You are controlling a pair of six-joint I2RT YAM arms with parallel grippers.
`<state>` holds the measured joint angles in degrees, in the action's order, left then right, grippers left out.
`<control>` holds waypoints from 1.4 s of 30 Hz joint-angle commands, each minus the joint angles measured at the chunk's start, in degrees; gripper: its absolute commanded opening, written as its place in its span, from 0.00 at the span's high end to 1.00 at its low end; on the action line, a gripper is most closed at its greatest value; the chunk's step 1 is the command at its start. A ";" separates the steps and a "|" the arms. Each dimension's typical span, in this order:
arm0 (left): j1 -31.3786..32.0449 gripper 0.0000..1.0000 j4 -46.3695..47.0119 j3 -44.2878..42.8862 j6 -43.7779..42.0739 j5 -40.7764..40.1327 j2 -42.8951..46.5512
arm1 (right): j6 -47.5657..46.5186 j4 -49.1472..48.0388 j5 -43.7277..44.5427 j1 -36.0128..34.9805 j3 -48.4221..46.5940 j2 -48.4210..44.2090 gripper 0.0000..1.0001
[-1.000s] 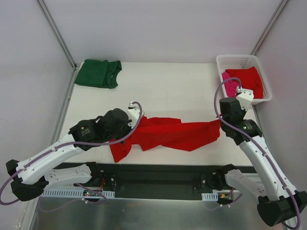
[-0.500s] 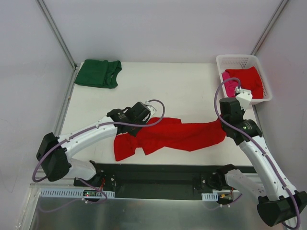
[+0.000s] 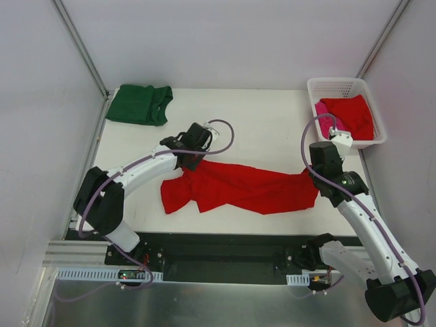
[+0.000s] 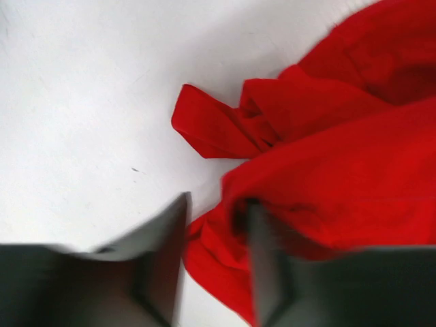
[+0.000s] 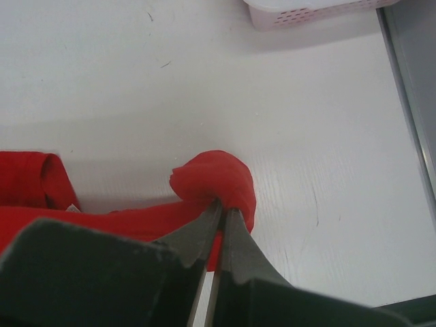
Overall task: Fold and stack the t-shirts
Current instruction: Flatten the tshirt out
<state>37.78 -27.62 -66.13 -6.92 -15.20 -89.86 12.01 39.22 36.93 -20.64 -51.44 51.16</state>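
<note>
A bright red t-shirt [image 3: 252, 187] lies crumpled in a long strip across the near middle of the table. My left gripper [image 3: 192, 151] hovers over its upper left end. In the left wrist view the jaws [image 4: 216, 204] stand apart with red cloth [image 4: 340, 157] lying between them and draped over the right finger. My right gripper [image 3: 315, 174] is shut on the shirt's right end; the wrist view shows a bunch of red cloth [image 5: 212, 176] pinched at the fingertips [image 5: 221, 204]. A folded dark green t-shirt [image 3: 139, 103] lies at the far left corner.
A white lattice basket [image 3: 335, 84] stands at the far right and holds another red t-shirt [image 3: 354, 112] and a pink one [image 3: 325, 117]. Its corner shows in the right wrist view [image 5: 306, 10]. Grey walls enclose the table; a metal rail runs along the right edge.
My left arm has moved away from the near edge and down, over the shirt's left end. The shirt's left part has shifted and spread a little. The right gripper has barely moved.
</note>
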 commanded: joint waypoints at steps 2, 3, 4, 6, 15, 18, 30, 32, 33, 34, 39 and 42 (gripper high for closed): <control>-1.48 0.01 2.92 -3.48 -1.08 -3.61 -3.12 | 0.91 -1.43 -1.15 0.17 0.29 -0.79 0.99; -1.57 0.01 3.18 -3.66 -0.91 -3.35 -2.69 | 0.91 -1.52 -1.24 0.17 0.37 -0.79 0.99; -1.57 0.01 3.44 -3.66 -0.56 -1.95 -2.07 | 0.91 -1.52 -1.33 0.25 0.38 -0.79 0.99; -1.48 0.01 3.45 -3.66 0.15 -0.45 1.07 | 0.82 -1.43 -1.33 0.25 0.46 -0.88 0.99; -0.43 0.01 0.11 1.79 8.66 16.85 22.59 | 1.09 -1.43 -1.68 0.17 0.90 -0.97 0.99; 1.24 0.01 -1.74 4.51 12.53 22.75 28.14 | 0.91 -1.69 -1.68 0.08 1.08 -0.71 0.99; 19.34 0.01 3.18 21.82 34.23 8.54 36.33 | 1.70 -2.31 -3.44 -0.54 0.90 0.26 0.99; 20.05 0.01 3.53 24.55 36.61 6.60 38.61 | 1.88 -2.31 -3.53 -0.62 0.90 0.08 0.99; 20.31 0.01 3.97 25.60 38.97 5.28 39.49 | 1.96 -2.40 -3.44 -0.71 0.99 0.00 0.99; 20.40 0.01 4.84 28.13 39.87 4.49 40.20 | 2.05 -2.31 -3.53 -0.80 0.99 -0.09 0.99; 20.40 0.01 11.94 34.12 45.58 7.46 39.51 | 2.58 -2.40 -3.79 -1.42 0.99 0.00 0.99; 20.93 0.01 18.02 37.02 48.39 10.89 36.26 | 2.67 -2.31 -3.53 -1.77 0.90 -0.09 0.99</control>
<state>57.69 -19.38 -32.77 34.59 -7.33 -50.35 13.58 38.28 33.19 -21.74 -50.72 51.42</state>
